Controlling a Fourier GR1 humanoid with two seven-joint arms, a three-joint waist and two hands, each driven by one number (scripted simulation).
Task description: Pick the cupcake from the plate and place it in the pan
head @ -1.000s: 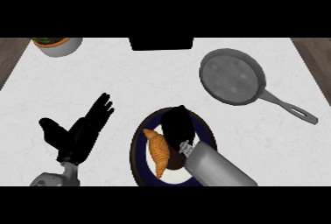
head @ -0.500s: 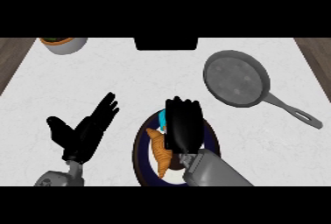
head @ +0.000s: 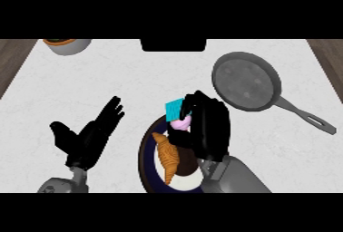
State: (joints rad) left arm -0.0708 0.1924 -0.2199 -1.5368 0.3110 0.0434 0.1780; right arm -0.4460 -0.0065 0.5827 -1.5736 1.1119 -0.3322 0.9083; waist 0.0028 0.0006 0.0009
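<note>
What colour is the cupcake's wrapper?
Cyan wrapper, pink top; head view shows it beside the right hand.

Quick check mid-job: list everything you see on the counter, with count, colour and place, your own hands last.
Cupcake: one, pink with teal wrapper, over the plate's far edge, in the right hand.
Croissant: one, orange-brown, on the plate.
Plate: one, dark blue rim, centre near edge.
Pan: one, grey, far right, handle pointing toward the near right.
Plant pot: one, grey with orange rim, far left corner.
Counter: one, white marbled.
Left hand: black, open, resting at left.
Right hand: black, fingers curled round the cupcake.
</note>
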